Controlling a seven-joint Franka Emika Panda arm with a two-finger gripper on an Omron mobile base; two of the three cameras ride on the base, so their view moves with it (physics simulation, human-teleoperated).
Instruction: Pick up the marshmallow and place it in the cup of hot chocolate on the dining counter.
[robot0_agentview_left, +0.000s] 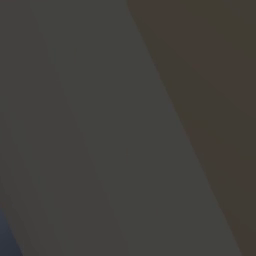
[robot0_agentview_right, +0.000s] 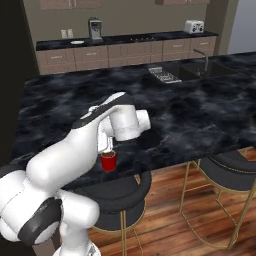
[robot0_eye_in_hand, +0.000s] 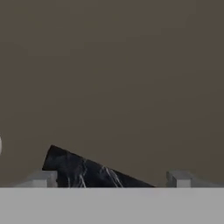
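No brand, label or writing can be read anywhere. Nearest in the right base view, the white arm bends forward from the lower left, and its hand hangs just above a red cup (robot0_agentview_right: 108, 162) that stands close to the near edge of the black marbled dining counter (robot0_agentview_right: 200, 120); the arm's own wrist covers the gripper there. In the hand view the gripper (robot0_eye_in_hand: 111, 178) shows its two finger tips (robot0_eye_in_hand: 43, 178) far apart at the bottom, jaws wide with nothing between them, looking along a dark marbled wedge of counter toward a plain brown wall. The marshmallow cannot be made out; whether it lies in the cup is hidden by the hand above it. Below the counter edge stand two black-cushioned stools (robot0_agentview_right: 227, 172) on thin brass legs over a wood floor. Farther along the counter a sink (robot0_agentview_right: 197, 70) with a tap is set in, a light grey rack (robot0_agentview_right: 165, 75) beside it. On the back counter sit a coffee machine (robot0_agentview_right: 95, 28), a white plate (robot0_agentview_right: 77, 42) and a toaster (robot0_agentview_right: 194, 26). The left base view gives blurred grey and brown surfaces too close to identify.
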